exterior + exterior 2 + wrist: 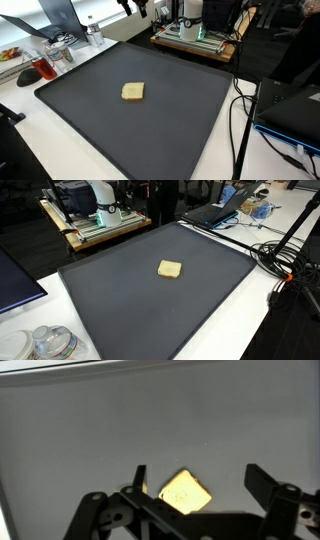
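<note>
While the gripper [195, 473] hangs above the dark mat [100, 420] with its jaws spread wide and nothing between them, the small tan block [185, 492] lies just below and between the two fingers [140, 476] in the wrist view, turned so that one corner points toward the camera. In both exterior views the block [133, 91] [170, 269] sits flat near the middle of the mat [100, 125] [120, 310], well apart from every edge and from the cables [285, 265] on the white table [262, 330]. It looks like a slice of bread, though the pictures do not settle that. By its looks it is very light, soft and likely to squash under a hard pinch, with a matt surface that should not slip. Being low and flat, it seems best taken across two opposite straight sides, with the fingers turned to meet them squarely rather than its corners. No brand, label or writing can be read on the block or the mat.
</note>
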Controlling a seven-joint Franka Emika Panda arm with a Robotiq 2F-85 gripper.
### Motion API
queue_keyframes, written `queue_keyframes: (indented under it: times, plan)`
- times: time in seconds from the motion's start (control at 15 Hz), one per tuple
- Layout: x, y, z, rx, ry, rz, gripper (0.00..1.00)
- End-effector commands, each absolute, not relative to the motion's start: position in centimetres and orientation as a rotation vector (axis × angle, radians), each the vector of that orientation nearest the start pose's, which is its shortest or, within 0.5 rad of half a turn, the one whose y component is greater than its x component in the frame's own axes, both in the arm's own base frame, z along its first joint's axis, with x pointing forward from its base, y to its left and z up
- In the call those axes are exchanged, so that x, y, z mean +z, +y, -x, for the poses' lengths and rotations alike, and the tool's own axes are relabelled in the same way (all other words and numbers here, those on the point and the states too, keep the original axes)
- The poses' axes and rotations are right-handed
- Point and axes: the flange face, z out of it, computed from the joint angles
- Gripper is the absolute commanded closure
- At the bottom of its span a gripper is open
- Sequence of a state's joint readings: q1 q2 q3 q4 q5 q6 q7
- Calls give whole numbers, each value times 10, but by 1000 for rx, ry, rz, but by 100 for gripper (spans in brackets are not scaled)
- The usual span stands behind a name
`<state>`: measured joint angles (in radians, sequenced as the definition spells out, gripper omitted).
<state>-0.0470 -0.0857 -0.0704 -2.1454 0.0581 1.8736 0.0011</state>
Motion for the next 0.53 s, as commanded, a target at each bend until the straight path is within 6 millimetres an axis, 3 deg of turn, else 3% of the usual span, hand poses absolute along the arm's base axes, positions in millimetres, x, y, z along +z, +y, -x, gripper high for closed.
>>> queue_keyframes:
  times: [0.0,0.2,0.27,0.47]
  plan:
    - [387,-33,-526,213,214,3071,0]
    - [352,-22,-532,150,111,3088,0]
    - [366,-25,-531,179,153,3084,0]
    - [347,-22,-535,178,132,3087,0]
